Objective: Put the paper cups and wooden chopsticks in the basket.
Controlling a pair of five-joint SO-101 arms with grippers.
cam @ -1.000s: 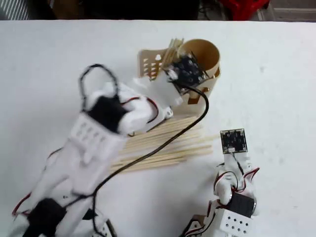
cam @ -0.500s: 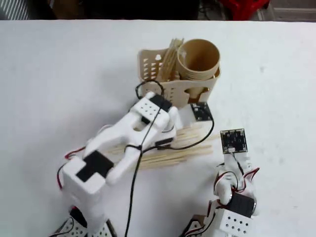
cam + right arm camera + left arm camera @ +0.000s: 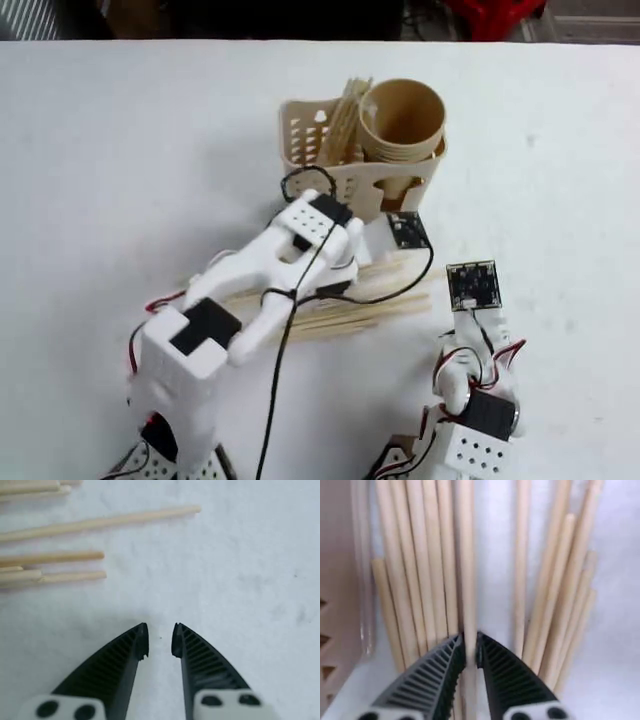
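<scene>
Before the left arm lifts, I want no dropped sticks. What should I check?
1. Left pincer closed on a chopstick: ok.
2. Only one stick caught: cannot tell; neighbours lie close alongside.
3. Basket upright, cups inside: ok.
4. Right pincer empty and apart from the pile: ok.
5. All sticks in the basket: not ok; the pile is outside it.

White left arm (image 3: 170, 372) and right arm (image 3: 478, 448) — black motor blocks (image 3: 205, 326), black cable (image 3: 272, 400), red wires (image 3: 507, 350); ribbed black fingers (image 3: 437, 672), white screw-holed bases; square black circuit board (image 3: 472, 284).
</scene>
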